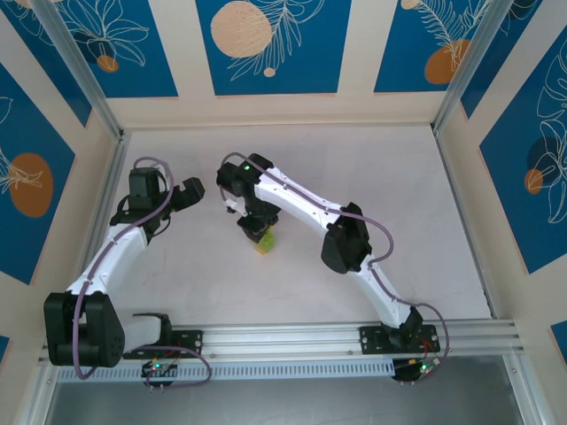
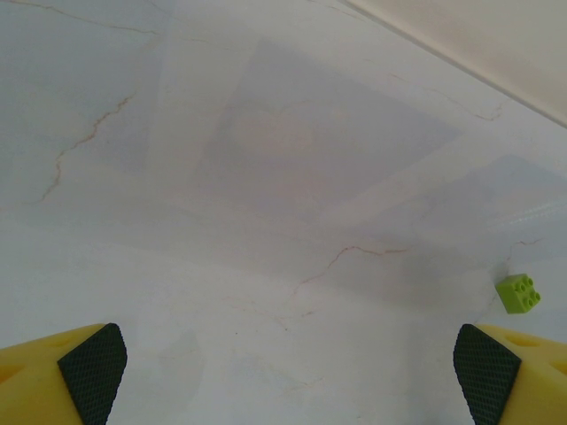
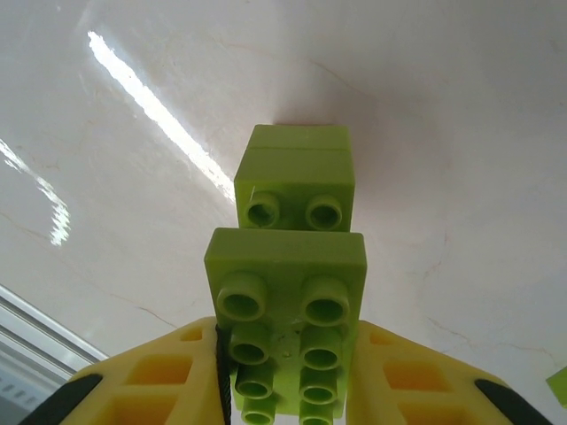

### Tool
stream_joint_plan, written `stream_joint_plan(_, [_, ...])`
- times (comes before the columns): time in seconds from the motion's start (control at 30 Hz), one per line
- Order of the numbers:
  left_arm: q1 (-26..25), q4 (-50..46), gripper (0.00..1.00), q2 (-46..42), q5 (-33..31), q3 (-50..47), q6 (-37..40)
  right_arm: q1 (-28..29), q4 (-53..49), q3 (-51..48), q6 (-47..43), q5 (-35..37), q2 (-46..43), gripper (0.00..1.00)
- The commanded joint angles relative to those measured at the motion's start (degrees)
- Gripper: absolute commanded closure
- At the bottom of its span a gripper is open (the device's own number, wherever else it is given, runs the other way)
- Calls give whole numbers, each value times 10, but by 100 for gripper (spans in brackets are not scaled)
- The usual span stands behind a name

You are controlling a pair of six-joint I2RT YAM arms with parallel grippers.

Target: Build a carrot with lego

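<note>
The pale desk (image 1: 372, 177) is seen beneath both arms. The right hand (image 3: 283, 390) is clamped on the lime-green carrot (image 3: 288, 266), which juts forward from between its fingers. The left hand (image 2: 288, 376) is held spread wide over bare desk, and a loose green lego brick (image 2: 518, 293) is seen near one of its fingertips

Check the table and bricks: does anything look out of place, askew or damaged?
Nothing looks damaged or spilled. One lime-green brick lies alone on the table, apart from the green brick stack clamped in the right end effector.
</note>
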Motion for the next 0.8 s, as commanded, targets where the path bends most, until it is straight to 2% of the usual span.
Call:
stream_joint_plan(0.0, [6, 4, 3, -9, -2, 4, 8, 10, -22, -38, -38, 10, -46, 68])
stream_joint_plan(0.4, [6, 3, 3, -5, -5, 5, 9, 40, -16, -177, -116, -11, -140, 68])
stream_joint_plan(0.77, [6, 1, 3, -1, -6, 7, 10, 89, -6, -220, -147, 3, -163, 68])
